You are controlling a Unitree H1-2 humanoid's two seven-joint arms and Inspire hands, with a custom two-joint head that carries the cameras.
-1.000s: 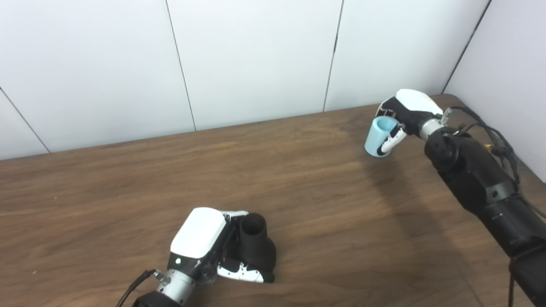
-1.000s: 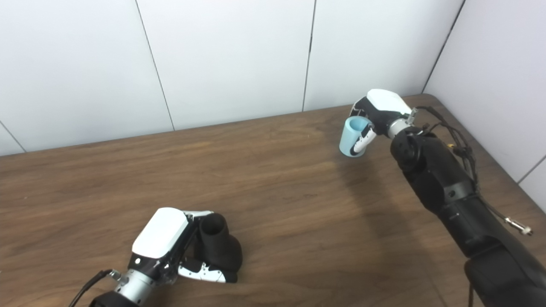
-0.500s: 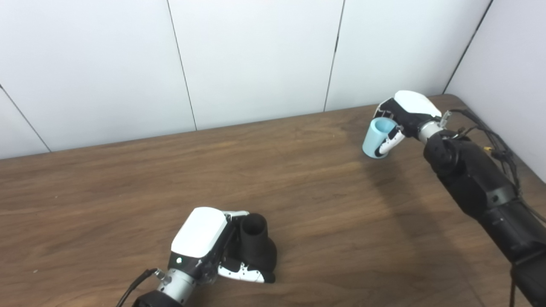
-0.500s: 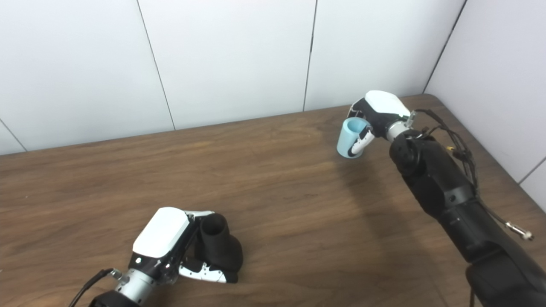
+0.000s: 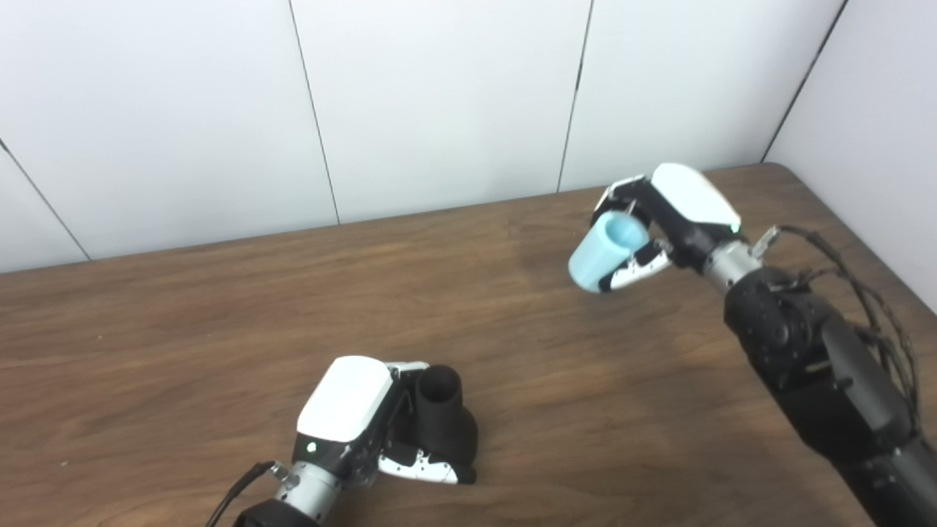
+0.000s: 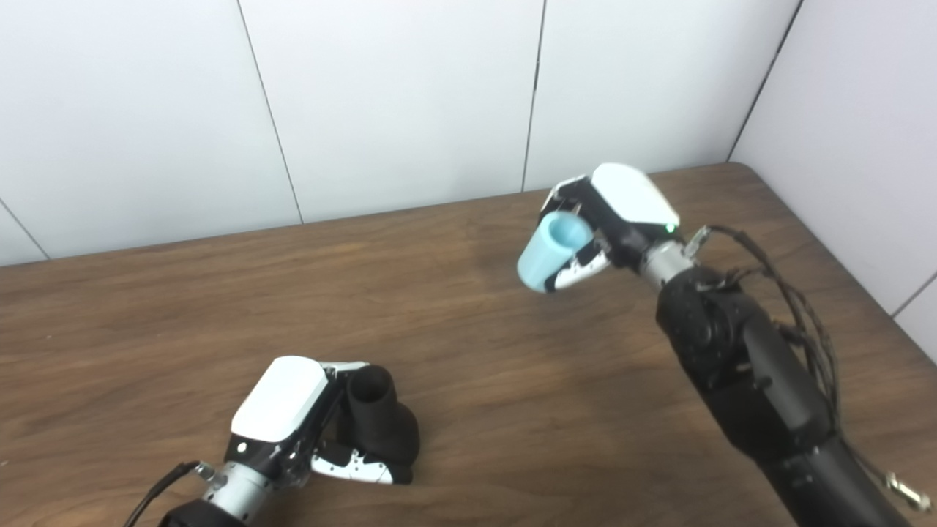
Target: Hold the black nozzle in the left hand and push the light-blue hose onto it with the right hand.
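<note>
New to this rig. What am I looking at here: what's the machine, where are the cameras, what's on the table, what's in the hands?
This is a humanoid robot with two arms, each ending in a hand with fingers and a thumb. Both pictures come from two cameras side by side on its head, looking down at a wooden table, so they show one scene from slightly different spots. The arms enter from the bottom edge. The left hand, near the bottom, is closed around a black nozzle whose open end points up. The right hand, farther back, holds a light-blue hose, a short tube, tilted. The two parts are well apart and not yet joined.
</note>
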